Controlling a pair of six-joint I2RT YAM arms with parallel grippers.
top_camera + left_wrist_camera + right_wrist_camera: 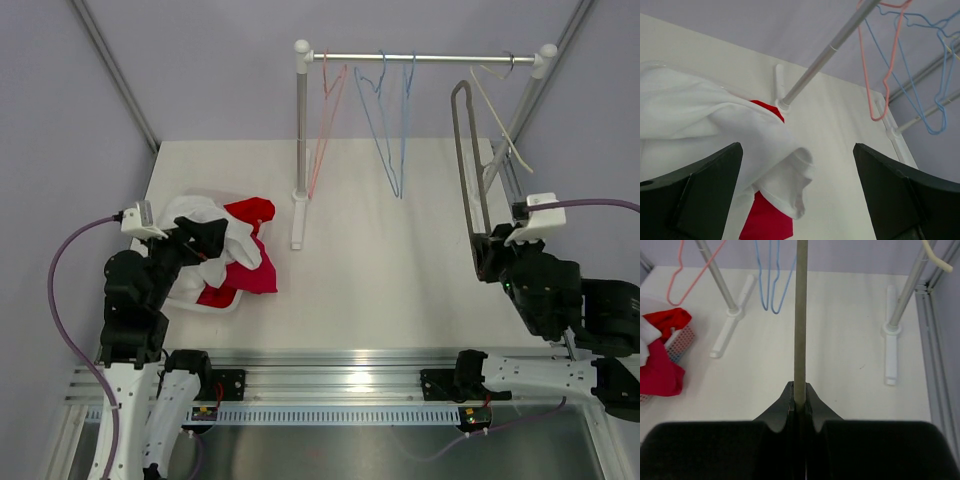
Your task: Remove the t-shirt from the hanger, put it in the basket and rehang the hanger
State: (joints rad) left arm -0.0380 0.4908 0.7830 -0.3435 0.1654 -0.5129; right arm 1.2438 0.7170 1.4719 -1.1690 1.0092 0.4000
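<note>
Directly below the wide-open, empty left end effector [796,150], the white t-shirt [715,120] is seen heaped on the worktop [400,260] (over red clothes [255,275]), well apart from the bare grey hanger [465,170], which is held upright by the closed right end effector [799,390].

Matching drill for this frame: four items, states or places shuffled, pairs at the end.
Items
1. white t-shirt
2. grey hanger
3. pink hanger
4. left tool

States
A. hung on the rail
B. open
C. heaped on red clothes, table left
D. gripped by the right tool

Pairs: 1-C, 2-D, 3-A, 4-B
</note>
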